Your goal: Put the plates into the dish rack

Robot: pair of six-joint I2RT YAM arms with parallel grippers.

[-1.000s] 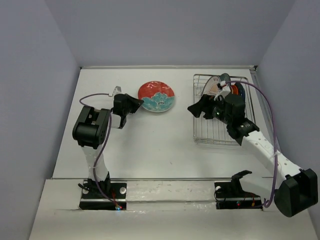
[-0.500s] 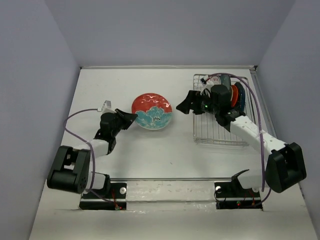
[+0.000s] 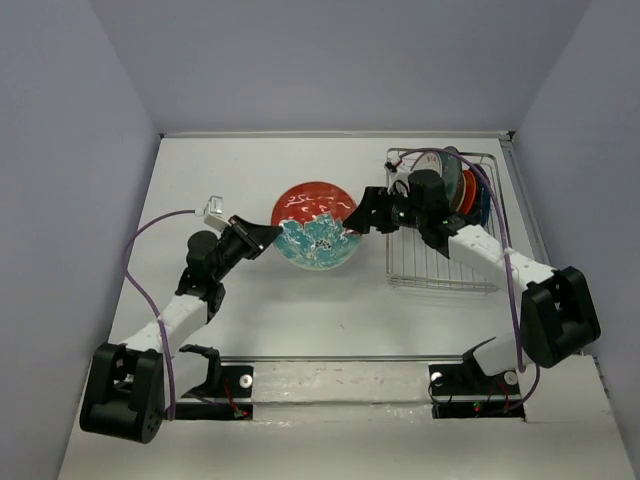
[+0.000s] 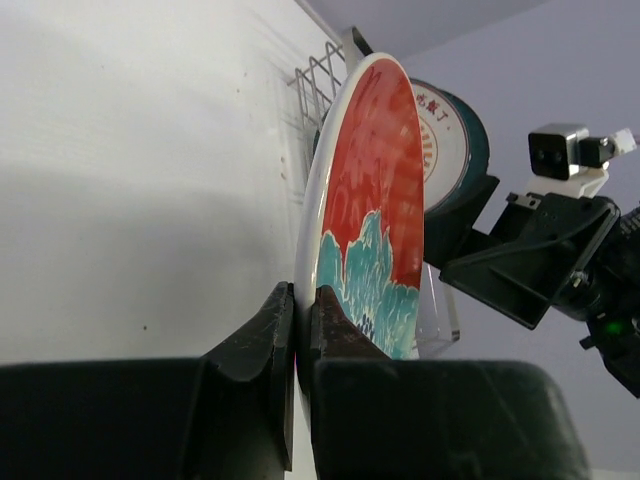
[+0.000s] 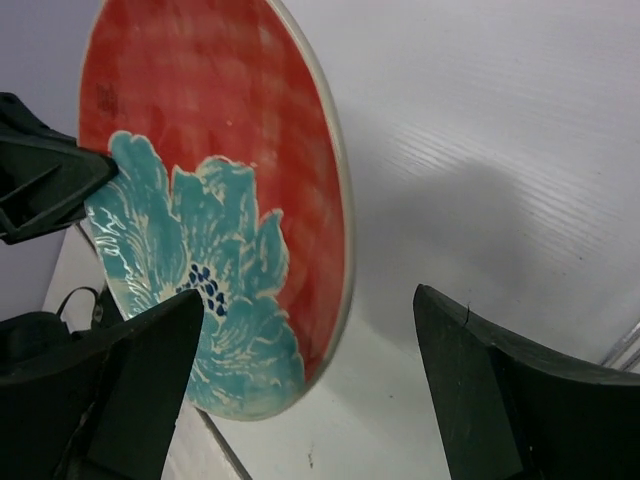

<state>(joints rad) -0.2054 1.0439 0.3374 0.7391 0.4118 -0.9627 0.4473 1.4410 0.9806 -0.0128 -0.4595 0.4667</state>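
White table (image 3: 300, 310), handover: left gripper (image 3: 266, 238) pinches red plate (image 3: 312, 212); right gripper (image 3: 362, 213) agape beside it. We'd clamp right nxt.

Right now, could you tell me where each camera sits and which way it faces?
Top external: fixed above and behind the arms, looking down on the table; both arms show, rack at right.
Left wrist: on the left arm, looking along the left fingers, shut on the rim of the red plate, toward the rack and right fingers.
Right wrist: on the right arm, looking between the open right fingers at the plate's face and left fingers.
Shared: all three show the red plate.
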